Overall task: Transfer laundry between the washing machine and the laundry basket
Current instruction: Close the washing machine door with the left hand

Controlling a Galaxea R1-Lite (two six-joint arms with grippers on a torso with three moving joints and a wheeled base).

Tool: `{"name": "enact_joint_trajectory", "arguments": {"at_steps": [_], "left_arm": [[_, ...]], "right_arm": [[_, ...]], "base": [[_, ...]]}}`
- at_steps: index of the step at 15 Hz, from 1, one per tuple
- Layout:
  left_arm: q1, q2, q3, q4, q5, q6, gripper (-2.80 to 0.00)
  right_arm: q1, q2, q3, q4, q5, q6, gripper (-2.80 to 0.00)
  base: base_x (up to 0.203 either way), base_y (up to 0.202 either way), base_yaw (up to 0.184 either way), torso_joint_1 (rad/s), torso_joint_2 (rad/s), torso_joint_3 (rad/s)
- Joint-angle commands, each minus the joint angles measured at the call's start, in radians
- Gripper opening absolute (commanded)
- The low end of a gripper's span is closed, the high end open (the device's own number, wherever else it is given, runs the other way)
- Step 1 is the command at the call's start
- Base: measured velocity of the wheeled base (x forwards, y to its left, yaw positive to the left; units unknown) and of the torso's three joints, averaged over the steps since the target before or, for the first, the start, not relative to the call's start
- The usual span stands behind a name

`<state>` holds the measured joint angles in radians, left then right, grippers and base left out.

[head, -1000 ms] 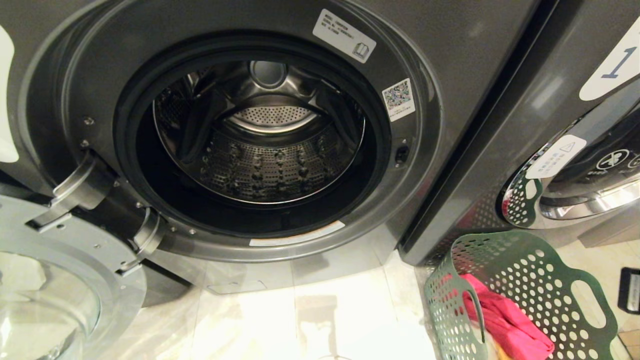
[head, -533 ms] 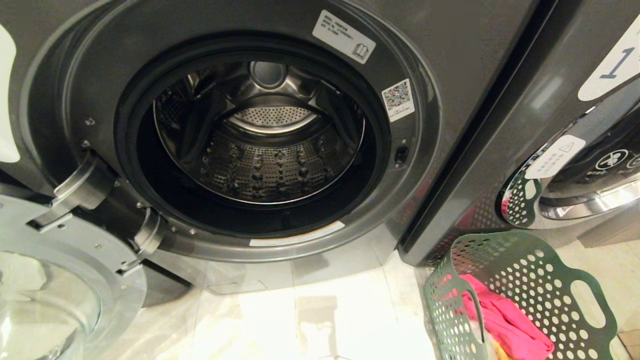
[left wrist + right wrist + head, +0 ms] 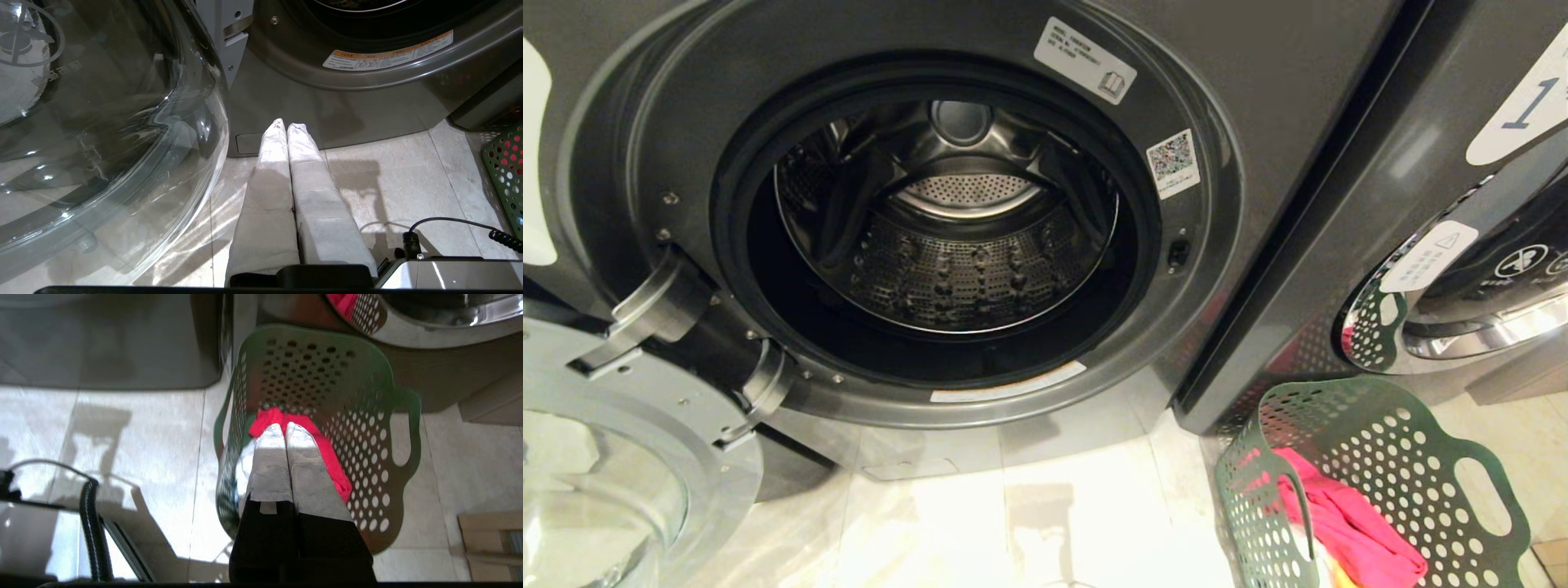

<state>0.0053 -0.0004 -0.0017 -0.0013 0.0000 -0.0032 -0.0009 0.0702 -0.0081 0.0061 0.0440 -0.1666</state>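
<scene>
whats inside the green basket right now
A red-pink garment lies in the basket, with a sliver of yellow-orange and white cloth beside it. The basket wall and the picture's lower edge hide whatever lies beneath.

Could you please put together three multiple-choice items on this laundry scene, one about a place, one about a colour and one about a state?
1. Where does the laundry basket stand?
A. Inside the drum
B. On the floor, right of the open washing machine
C. On top of the machine

2. What colour is the garment uppermost in the basket?
A. Red-pink
B. Blue
C. Black

3. How is the washing machine's door?
A. Shut
B. Removed
C. Swung open to the left

Answers:
1. B, since the head view shows it on the tiles below the neighbouring machine.
2. A, since red-pink cloth shows through the basket's holes and over its rim.
3. C, since the glass door hangs on its hinges and the drum is exposed and looks empty.
</scene>
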Motion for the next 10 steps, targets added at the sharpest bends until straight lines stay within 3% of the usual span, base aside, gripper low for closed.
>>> {"name": "enact_joint_trajectory", "arguments": {"at_steps": [1,10], "left_arm": [[0.001,-0.001,0.0,0.0,0.0,0.0,-2.8],[-0.001,-0.001,0.0,0.0,0.0,0.0,-2.8]], "right_arm": [[0.002,-0.07,0.006,-0.005,0.0,0.071,-2.8],[0.002,-0.069,0.008,-0.005,-0.035,0.099,-2.8]], "base": [[0.0,0.0,0.0,0.0,0.0,0.0],[0.0,0.0,0.0,0.0,0.0,0.0]]}}
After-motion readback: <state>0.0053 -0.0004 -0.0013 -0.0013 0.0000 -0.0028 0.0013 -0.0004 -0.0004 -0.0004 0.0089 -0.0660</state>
